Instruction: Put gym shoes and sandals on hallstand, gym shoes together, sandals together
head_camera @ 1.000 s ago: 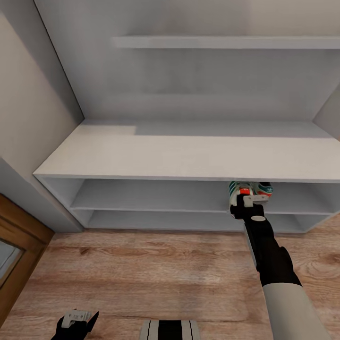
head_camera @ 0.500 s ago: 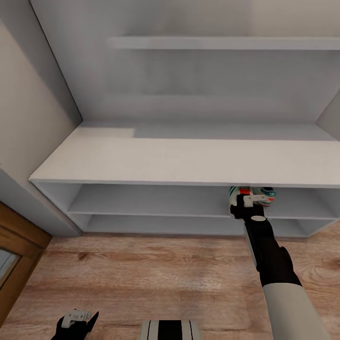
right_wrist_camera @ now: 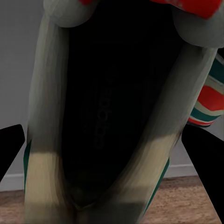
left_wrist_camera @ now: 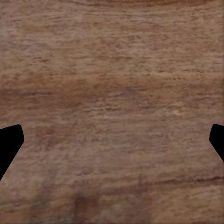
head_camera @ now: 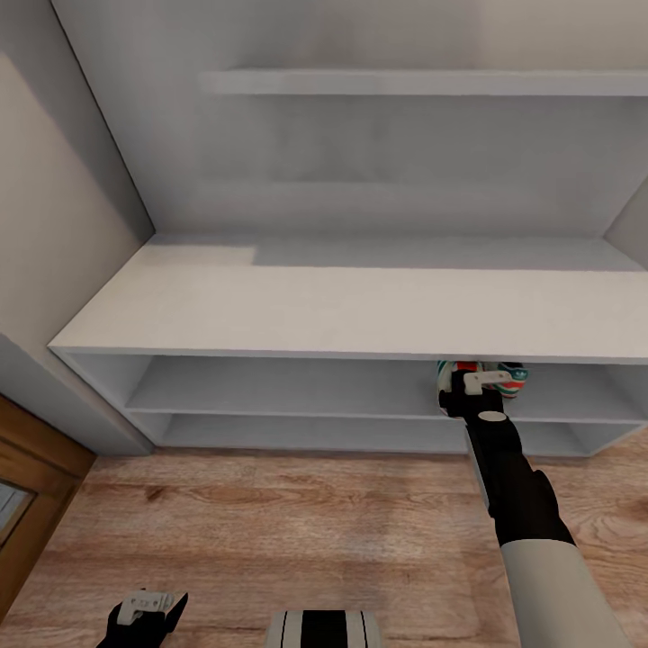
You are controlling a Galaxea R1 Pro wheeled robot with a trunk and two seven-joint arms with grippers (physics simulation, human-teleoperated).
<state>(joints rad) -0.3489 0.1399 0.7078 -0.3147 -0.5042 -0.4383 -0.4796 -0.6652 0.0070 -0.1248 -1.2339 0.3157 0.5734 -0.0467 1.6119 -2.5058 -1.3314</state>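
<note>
My right gripper (head_camera: 464,385) is shut on a cream gym shoe (head_camera: 449,369) with green stripes, at the mouth of the upper low shelf of the pale grey hallstand (head_camera: 342,306), just under its bench top. Seen from the right wrist, the held gym shoe (right_wrist_camera: 46,116) sits heel opening toward the camera between the fingers of the right gripper (right_wrist_camera: 107,149). A second gym shoe (head_camera: 509,376) (right_wrist_camera: 210,100) lies right beside it on the same shelf. My left gripper (head_camera: 148,608) (left_wrist_camera: 112,140) hangs open over the corridor floor (left_wrist_camera: 112,84). The sandals are out of view.
A floating shelf (head_camera: 423,83) runs above the bench top. A wooden door frame (head_camera: 31,463) stands at the lower left next to a beige wall (head_camera: 45,207). Wood plank floor (head_camera: 270,504) lies between the rack and my base (head_camera: 324,630).
The whole head view has shifted, so the camera moved; the bench edge now sits lower in the picture. The right gripper and its shoe reach slightly further under the bench top. The left gripper is unchanged.
</note>
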